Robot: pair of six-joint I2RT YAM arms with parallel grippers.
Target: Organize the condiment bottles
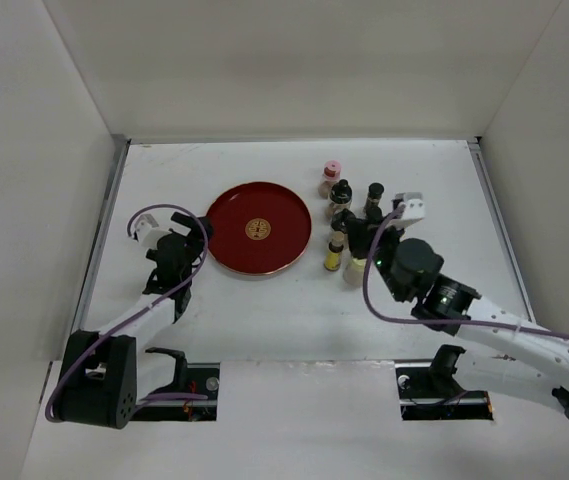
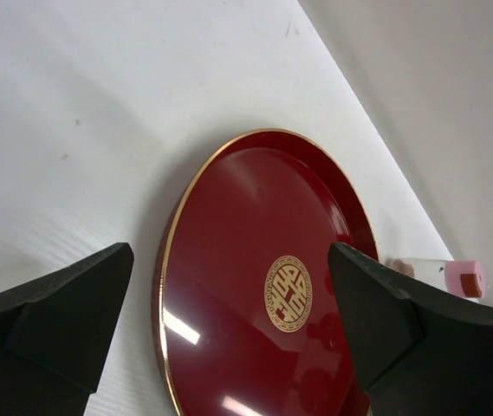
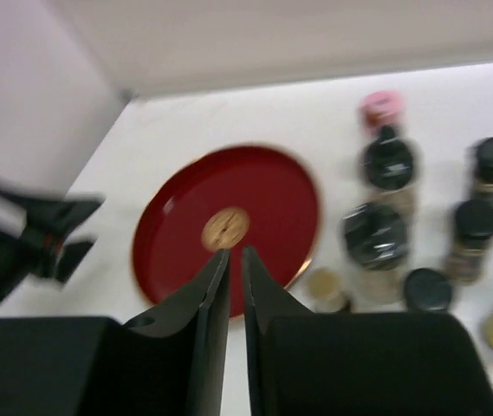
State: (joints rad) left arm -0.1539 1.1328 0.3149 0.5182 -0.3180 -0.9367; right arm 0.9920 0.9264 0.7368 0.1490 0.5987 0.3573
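Observation:
The condiment bottles [image 1: 342, 215] stand in a cluster just right of the round red tray [image 1: 259, 228]. Among them are a pink-capped one [image 1: 332, 170] at the back, black-capped ones [image 1: 375, 192] and yellowish ones [image 1: 334, 258] at the front. In the blurred right wrist view I see the pink cap [image 3: 380, 106], several black caps [image 3: 389, 165] and a cream cap [image 3: 324, 286]. My right gripper [image 3: 236, 251] is shut and empty. It hovers by the cluster's near side [image 1: 356, 240], pointing toward the tray [image 3: 229, 225]. My left gripper [image 2: 230, 256] is open at the tray's left rim [image 2: 170, 260], holding nothing.
White walls enclose the table on the left, back and right. The tray carries a gold emblem [image 2: 288, 293] and holds no bottles. The pink-capped bottle [image 2: 454, 276] shows beyond the tray in the left wrist view. The left gripper [image 1: 196, 232] sits low beside the tray.

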